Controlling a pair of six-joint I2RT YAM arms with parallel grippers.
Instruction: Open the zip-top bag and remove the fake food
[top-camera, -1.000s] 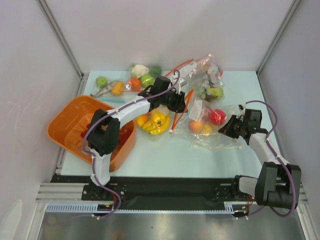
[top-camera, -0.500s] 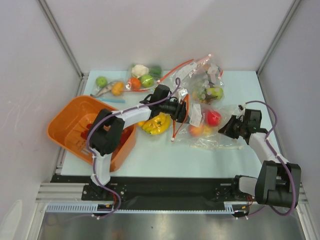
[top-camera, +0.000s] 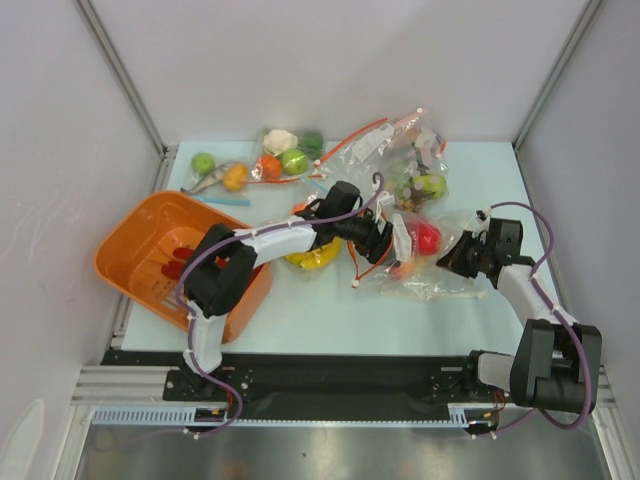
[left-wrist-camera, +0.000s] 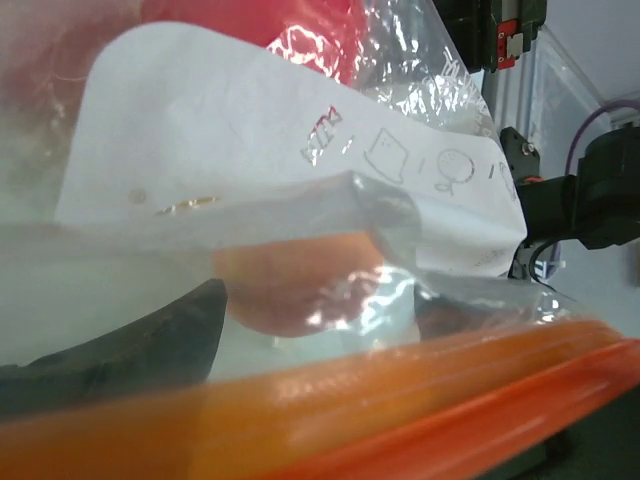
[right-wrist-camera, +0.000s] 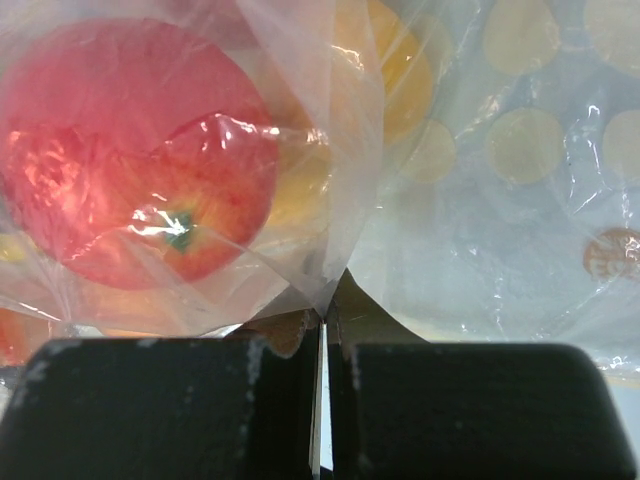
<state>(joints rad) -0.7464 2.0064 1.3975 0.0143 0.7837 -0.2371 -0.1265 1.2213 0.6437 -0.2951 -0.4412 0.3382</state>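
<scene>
Pale-blue table (top-camera: 300, 300), white-walled cell. Entry one, left gripper (top-camera: 383, 240): at the mouth of the zip-top bag (top-camera: 432, 282), orange zip strip (left-wrist-camera: 400, 400) just under its camera; jaws wide open; whether they are still moving cannot be told. Entry two, right gripper (right-wrist-camera: 322, 335): pinched closed on the bag's film at the opposite end. Contents, fake food (top-camera: 420, 240): peach fruit (left-wrist-camera: 300, 285) directly ahead of the left gripper, red apple (right-wrist-camera: 140, 150) beyond. Bag's long axis runs gripper to gripper.

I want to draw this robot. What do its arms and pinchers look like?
The left arm and right arm are white tubes with chunky black joints. A thin purple cable loops along each. The left gripper and right gripper are black; the right's fingers look blocky and scuffed.
</scene>
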